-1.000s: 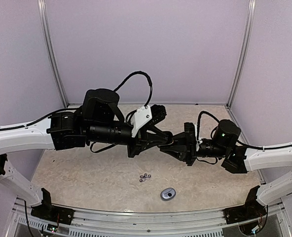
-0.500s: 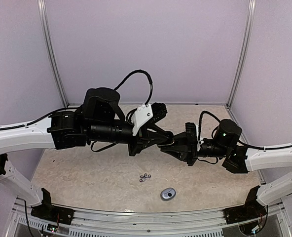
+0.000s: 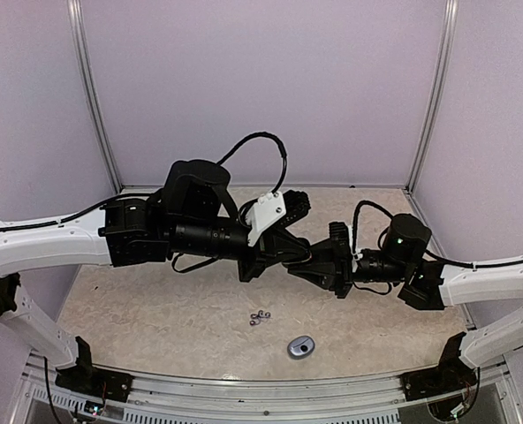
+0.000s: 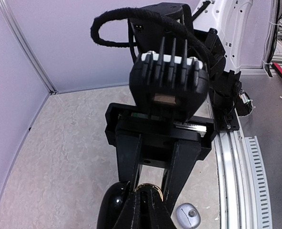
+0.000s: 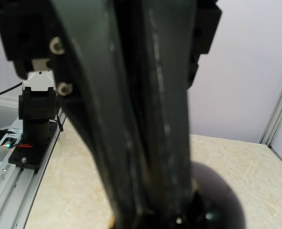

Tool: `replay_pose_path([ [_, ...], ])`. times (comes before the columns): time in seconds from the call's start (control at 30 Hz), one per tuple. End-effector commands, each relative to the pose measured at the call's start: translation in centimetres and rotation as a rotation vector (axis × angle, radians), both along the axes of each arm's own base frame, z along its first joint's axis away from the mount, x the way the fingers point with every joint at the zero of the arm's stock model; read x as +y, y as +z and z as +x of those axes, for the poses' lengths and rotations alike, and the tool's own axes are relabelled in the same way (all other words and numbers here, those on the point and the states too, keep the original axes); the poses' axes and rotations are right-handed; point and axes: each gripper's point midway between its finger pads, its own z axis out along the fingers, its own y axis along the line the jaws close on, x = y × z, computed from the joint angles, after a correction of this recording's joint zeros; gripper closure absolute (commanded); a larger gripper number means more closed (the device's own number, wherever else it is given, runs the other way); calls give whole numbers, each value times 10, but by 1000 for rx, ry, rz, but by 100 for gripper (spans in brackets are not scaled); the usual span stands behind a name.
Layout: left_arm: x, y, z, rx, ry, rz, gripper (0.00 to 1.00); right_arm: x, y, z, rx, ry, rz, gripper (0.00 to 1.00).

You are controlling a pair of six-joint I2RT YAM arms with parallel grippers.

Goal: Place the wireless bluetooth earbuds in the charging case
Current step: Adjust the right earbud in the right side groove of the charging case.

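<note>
Right end effector (image 5: 150, 210) tight on case (image 5: 219, 198)

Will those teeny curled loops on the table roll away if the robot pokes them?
Probably yes: the curled loops look tiny and rounded, so a nudge would likely scatter them. They lie bunched together, so pushing one may bump the others. Being so small, they seem light.

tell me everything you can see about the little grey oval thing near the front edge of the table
The grey oval thing is small, smooth and silvery, plastic or metal by its sheen, with a darker round mark ringed in pale grey on top. It lies flat on the beige marbled table near the front edge, right of the tiny curled loops and apart from them. Only the table touches it. Whether it opens cannot be told.
</note>
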Motion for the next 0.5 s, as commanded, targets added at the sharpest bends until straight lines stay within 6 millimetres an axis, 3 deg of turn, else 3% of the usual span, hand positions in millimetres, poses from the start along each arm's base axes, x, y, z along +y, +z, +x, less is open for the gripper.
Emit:
replay_pose_path([
  [0.0, -2, -21, -4, 36, -20, 70, 91, -2, 31, -3, -68, -3, 77, 100],
  [0.17, 0, -12, 0, 24, 2, 47, 90, -2, 30, -3, -70, -5, 76, 100],
  [0.3, 8, 17, 7, 2, 31, -32, 85, -3, 27, -1, -62, -13, 71, 100],
  [0.47, 23, 62, 0, -29, 9, -191, 82, -3, 23, -2, -55, -15, 65, 100],
])
